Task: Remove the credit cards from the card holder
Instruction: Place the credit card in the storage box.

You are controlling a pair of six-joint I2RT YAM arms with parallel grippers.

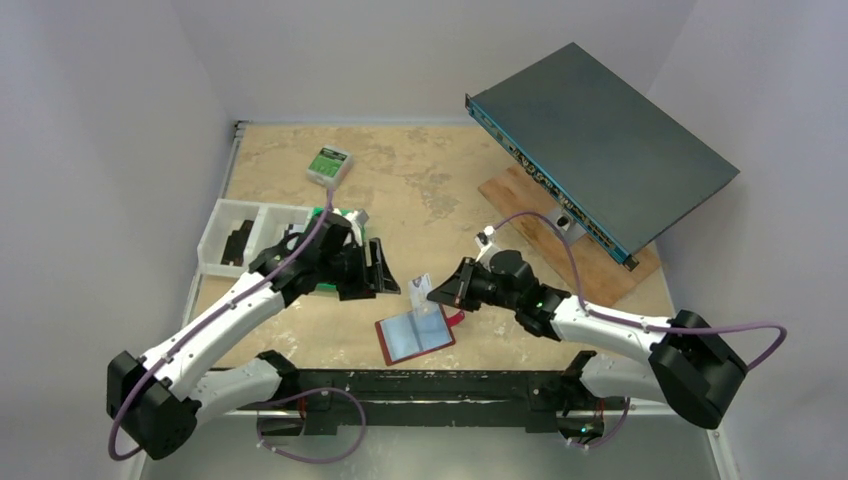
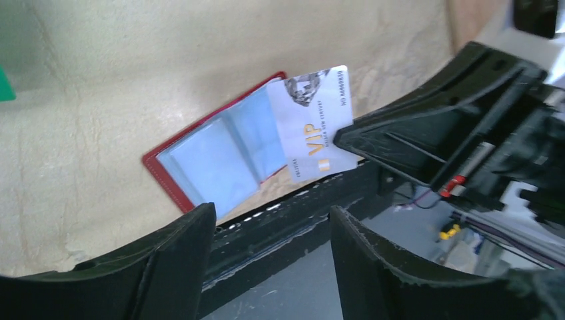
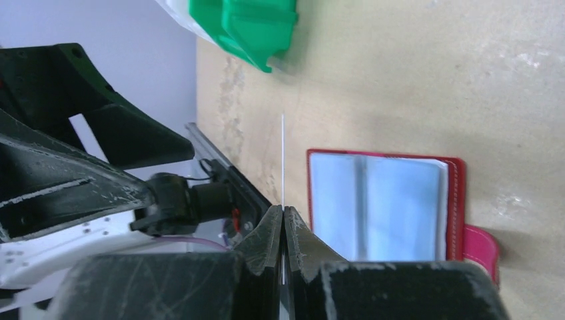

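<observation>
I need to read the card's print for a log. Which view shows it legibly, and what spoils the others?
Left wrist: the credit card faces the lens, "VIP" legible, finer print soft. Right wrist: the card is edge-on, only a thin white line above the right gripper. Top external: too small to read.

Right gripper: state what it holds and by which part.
The right gripper is shut on a white VIP credit card, pinched by one edge. The left gripper is open, holding nothing.
</observation>
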